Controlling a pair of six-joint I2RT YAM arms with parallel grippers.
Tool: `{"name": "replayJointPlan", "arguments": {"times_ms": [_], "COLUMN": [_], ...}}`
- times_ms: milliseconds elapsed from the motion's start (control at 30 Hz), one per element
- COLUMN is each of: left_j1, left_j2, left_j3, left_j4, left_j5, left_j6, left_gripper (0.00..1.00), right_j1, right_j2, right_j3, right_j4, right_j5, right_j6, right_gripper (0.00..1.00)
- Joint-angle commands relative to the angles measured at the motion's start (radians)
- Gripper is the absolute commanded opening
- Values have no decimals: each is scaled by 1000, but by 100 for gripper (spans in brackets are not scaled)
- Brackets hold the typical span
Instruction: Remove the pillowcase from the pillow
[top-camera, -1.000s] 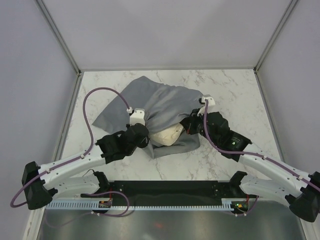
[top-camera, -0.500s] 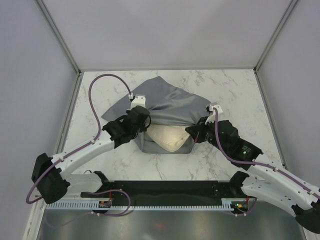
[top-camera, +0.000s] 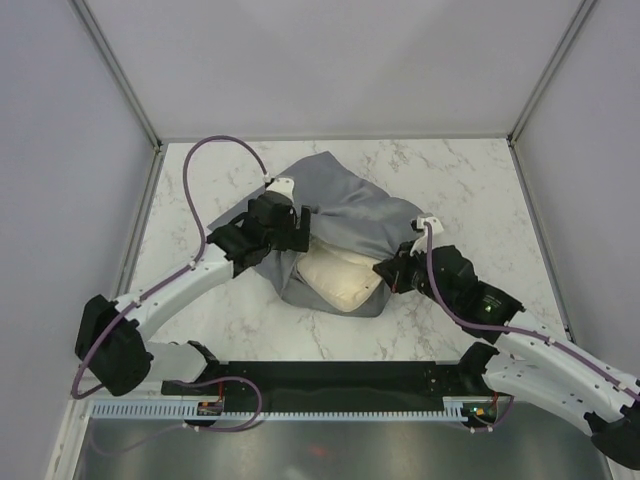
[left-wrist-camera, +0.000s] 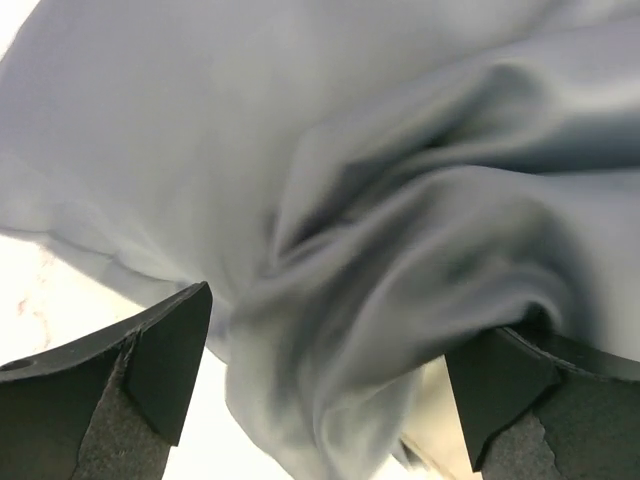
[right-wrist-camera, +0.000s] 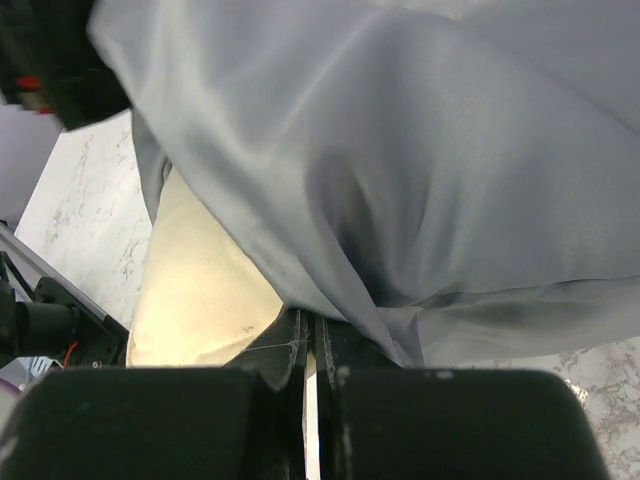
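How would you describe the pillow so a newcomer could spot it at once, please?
On the marble table, find the crumpled grey pillowcase in the middle. The pillow pokes out of its near, open end: plump and cream, unlike the grey fabric around it.

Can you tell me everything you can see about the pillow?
The pillow is cream, soft and plump. Only its near end shows, poking out of the open mouth of the grey case, which covers the rest. It lies on the marble table. The right gripper is shut at its right edge, where pillow and case meet.
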Motion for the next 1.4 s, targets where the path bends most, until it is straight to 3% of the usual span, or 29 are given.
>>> {"name": "replayJointPlan", "arguments": {"times_ms": [0, 200, 367, 500, 633, 867, 1167, 1367], "left_j1": [-2, -3, -6, -45, -134, -252, -253, -253], "left_j2": [-142, -283, -389, -441, -453, -366, -283, -200], "left_j3": [25, -27, -127, -190, -222, -207, -185, -158], "left_j4": [8, -112, -109, -57, -31, -29, 1, 49], "left_j5": [184, 420, 650, 699, 531, 116, -78, -32], "left_j6": [52, 52, 20, -35, -49, -147, -239, -218], "left_gripper": [100, 100, 100, 100, 100, 100, 100, 100], "right_j1": [3, 3, 3, 4, 4, 22, 48, 71], "right_j2": [32, 155, 285, 350, 394, 421, 398, 417], "right_j3": [21, 58, 114, 150, 186, 226, 219, 223], "right_j4": [120, 215, 293, 331, 345, 345, 334, 337], "right_j5": [29, 41, 49, 55, 57, 49, 28, 25], "right_j6": [17, 35, 38, 52, 68, 81, 80, 78], "right_gripper": [0, 0, 0, 0, 0, 0, 0, 0]}}
